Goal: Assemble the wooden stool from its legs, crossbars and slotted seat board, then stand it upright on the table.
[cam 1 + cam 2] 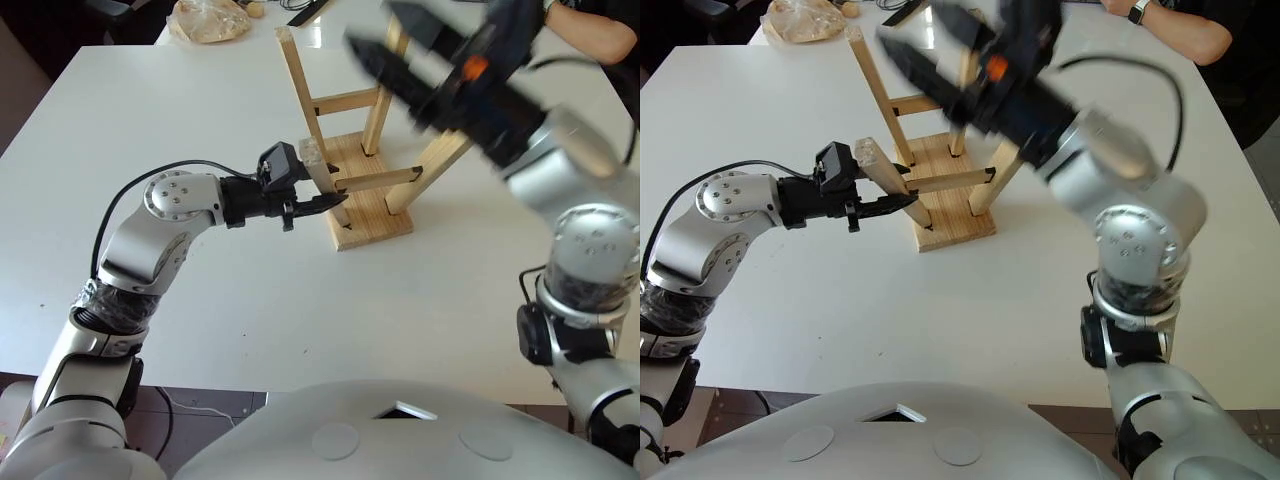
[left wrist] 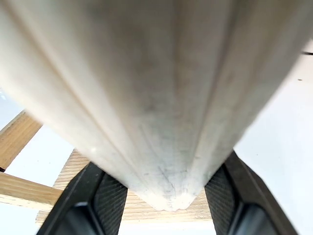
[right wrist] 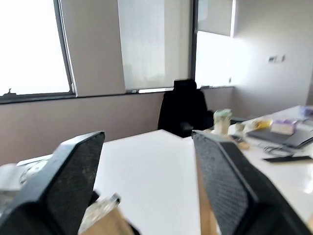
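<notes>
One near leg point(image 1: 319, 166) of the stool point(image 1: 372, 205), resting seat-down on the white table point(image 1: 190, 120), is being clamped by the left gripper point(image 1: 325, 203) while the right gripper point(image 3: 146, 142) is moving fast, partly open, above.

Upturned stool point(image 1: 372, 150) mid-table point(image 1: 150, 130), seat board point(image 1: 378, 228) flat underneath, legs up; left end effector point(image 1: 330, 202) around near-left leg point(image 1: 872, 155), right end effector point(image 1: 372, 27) raised above; bag point(image 1: 210, 20) behind at far edge.
</notes>
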Controlling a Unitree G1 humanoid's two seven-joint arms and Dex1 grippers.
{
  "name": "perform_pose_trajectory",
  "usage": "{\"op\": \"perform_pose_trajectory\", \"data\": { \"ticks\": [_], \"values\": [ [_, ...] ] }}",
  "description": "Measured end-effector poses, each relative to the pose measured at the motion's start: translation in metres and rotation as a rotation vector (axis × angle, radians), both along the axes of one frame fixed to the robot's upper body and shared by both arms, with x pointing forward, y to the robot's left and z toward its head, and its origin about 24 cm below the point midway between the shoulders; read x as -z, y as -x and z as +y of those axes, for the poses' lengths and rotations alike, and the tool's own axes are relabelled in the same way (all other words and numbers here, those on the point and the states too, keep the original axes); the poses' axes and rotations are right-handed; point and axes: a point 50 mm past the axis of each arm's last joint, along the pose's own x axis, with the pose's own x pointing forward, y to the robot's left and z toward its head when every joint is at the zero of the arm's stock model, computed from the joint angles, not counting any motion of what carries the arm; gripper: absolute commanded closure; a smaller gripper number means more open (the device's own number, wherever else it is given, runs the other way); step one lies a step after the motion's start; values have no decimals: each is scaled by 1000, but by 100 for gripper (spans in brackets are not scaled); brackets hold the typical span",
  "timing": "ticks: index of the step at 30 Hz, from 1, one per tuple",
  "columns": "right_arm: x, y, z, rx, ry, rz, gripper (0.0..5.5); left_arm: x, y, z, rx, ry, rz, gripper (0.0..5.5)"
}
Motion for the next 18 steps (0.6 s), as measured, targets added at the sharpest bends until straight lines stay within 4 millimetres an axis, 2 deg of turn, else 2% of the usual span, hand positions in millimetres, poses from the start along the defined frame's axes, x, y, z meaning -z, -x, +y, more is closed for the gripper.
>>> {"op": "perform_pose_trajectory", "data": {
  "ticks": [2, 3, 8, 15, 18],
  "values": [
    [27, 4, 12, -15, 64, 50, 220, 0, 0, 0, -1, -1, 1, 345],
    [34, 3, 14, -10, 59, 50, 220, 1, 0, 0, -4, -3, 3, 345],
    [53, -1, 24, 20, -16, 19, 220, 4, -3, 4, -32, -14, 19, 345],
    [50, -7, 16, 17, -130, 85, 220, 3, -2, 3, -26, -19, 13, 345],
    [25, -16, 4, 43, -256, 53, 220, 3, -2, 3, -23, -19, 10, 345]
  ]
}}
